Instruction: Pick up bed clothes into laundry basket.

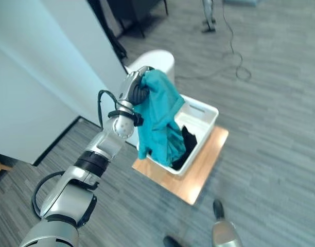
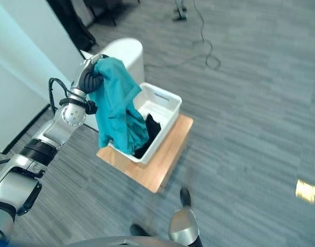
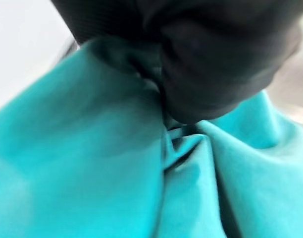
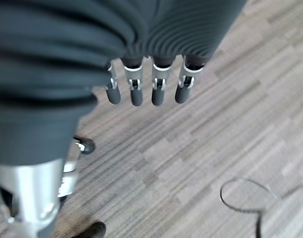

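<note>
My left hand (image 1: 137, 90) is raised and shut on a teal garment (image 1: 160, 121), whose folds fill the space just past the hand in the left wrist view (image 3: 92, 173). The cloth hangs down from the hand over the near left corner of a white laundry basket (image 1: 204, 116), its lower end reaching the rim. A dark garment (image 1: 188, 141) lies inside the basket. My right hand (image 4: 146, 84) hangs over bare grey floor with its fingers relaxed and nothing in them.
The basket stands on a small wooden table (image 1: 198, 175) on the grey plank floor. A white rounded bin (image 1: 157, 62) sits behind it against a white wall panel (image 1: 39, 77). A thin cable (image 1: 234, 51) loops on the floor farther back.
</note>
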Available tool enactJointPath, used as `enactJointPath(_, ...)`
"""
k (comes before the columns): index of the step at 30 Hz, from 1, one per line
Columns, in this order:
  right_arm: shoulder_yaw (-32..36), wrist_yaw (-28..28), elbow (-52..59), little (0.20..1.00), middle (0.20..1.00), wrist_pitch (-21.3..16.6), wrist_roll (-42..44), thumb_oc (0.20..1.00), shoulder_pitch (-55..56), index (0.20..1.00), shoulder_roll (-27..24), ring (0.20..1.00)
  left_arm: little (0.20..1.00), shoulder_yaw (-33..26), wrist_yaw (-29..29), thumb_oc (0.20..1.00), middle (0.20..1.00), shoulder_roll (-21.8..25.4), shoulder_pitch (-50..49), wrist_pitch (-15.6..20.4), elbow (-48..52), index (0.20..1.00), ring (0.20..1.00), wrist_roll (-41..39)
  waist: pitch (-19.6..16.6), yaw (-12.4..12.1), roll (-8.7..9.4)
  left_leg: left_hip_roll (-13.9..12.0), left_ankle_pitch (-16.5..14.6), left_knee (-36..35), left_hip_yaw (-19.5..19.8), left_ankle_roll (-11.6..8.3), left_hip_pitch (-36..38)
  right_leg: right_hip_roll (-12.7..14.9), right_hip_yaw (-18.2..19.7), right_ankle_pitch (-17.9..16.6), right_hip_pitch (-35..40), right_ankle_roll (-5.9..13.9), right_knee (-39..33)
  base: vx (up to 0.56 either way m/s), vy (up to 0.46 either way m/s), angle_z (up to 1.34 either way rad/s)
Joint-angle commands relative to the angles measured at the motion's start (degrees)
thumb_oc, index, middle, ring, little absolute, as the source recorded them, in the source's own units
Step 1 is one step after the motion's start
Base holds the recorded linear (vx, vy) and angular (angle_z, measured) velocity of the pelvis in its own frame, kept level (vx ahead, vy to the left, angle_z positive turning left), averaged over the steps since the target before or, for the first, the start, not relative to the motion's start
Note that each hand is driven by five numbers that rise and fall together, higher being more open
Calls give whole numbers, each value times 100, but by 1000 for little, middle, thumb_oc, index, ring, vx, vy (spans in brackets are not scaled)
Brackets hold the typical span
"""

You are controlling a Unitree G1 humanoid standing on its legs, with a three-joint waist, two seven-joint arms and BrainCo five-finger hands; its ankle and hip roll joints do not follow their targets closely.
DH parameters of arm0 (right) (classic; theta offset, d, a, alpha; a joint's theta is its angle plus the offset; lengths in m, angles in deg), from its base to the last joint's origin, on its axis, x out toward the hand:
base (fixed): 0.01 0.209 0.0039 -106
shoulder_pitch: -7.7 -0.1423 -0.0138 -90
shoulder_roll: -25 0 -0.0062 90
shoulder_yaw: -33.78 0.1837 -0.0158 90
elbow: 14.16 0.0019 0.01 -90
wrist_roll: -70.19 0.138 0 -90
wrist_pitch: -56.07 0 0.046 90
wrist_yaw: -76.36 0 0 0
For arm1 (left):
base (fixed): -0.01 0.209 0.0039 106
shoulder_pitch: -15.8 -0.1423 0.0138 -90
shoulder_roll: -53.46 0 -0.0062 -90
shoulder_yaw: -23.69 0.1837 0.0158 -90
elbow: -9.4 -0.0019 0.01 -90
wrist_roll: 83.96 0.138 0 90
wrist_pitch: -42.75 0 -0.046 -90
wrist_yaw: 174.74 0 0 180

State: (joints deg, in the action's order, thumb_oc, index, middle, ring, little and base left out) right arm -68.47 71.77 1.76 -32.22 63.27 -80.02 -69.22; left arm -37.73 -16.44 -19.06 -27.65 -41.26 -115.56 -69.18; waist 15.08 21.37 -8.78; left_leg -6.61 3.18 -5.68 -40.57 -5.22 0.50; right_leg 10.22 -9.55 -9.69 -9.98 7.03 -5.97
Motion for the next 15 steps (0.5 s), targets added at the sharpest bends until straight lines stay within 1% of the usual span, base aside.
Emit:
enactJointPath(1,-239,-99,-251,1000,1000,55,-18,1000,315,1000,146,1000,200,-268,-82,200,200,270,632,44,-47,200,200,353,-136,80,217,-610,-314,68,318,-431,232,503,-239,763,138,625,118,-37,1,-23)
enactJointPath(3,-259,-136,-255,1000,1000,40,-28,1000,253,1000,146,1000,200,-94,34,200,200,263,607,-29,-302,200,200,604,-33,158,158,-649,-240,68,225,-469,101,548,-263,713,-24,643,120,-31,-9,-17)
enactJointPath(6,-302,-143,-240,1000,1000,6,-64,1000,274,1000,198,1000,200,2,126,200,200,173,515,-122,-650,200,200,768,20,223,142,-687,-199,68,209,-495,61,553,-296,701,-46,632,115,-1,3,-9)
enactJointPath(7,-302,-143,-239,1000,1000,5,-64,1000,277,1000,198,1000,1000,8,120,1000,1000,166,521,-116,-666,1000,1000,770,20,227,141,-689,-197,68,215,-496,61,552,-302,703,-41,631,114,0,0,0)
enactJointPath(8,-469,-182,-135,1000,1000,-86,-48,1000,143,1000,256,1000,1000,-15,108,1000,1000,49,412,-142,-577,1000,1000,852,25,149,147,-707,-190,68,262,-506,65,543,-328,716,-2,614,112,17,-34,1)
enactJointPath(9,-575,-180,56,1000,1000,-125,8,1000,78,1000,376,1000,1000,21,91,1000,1000,-11,382,-235,-696,1000,1000,918,9,135,165,-711,-194,68,279,-507,70,533,-345,723,15,602,111,17,-34,2)
enactJointPath(10,-582,-183,68,1000,1000,-116,14,1000,86,1000,383,1000,1000,31,83,1000,1000,-11,386,-237,-707,1000,1000,922,9,138,175,-711,-193,68,282,-507,72,533,-348,725,20,601,111,21,-23,8)
enactJointPath(12,-427,-303,139,1000,1000,-233,86,1000,225,1000,323,1000,1000,86,171,1000,1000,166,542,-266,-799,1000,1000,959,-80,127,230,-723,-210,68,296,-512,136,497,-356,737,94,595,108,42,-14,19)
enactJointPath(15,-352,-422,291,1000,1000,-237,149,1000,-96,1000,69,1000,1000,-108,87,1000,1000,314,502,-181,-619,1000,1000,629,-214,-42,343,-713,-239,68,371,-500,229,459,-409,755,282,578,103,38,-30,5)
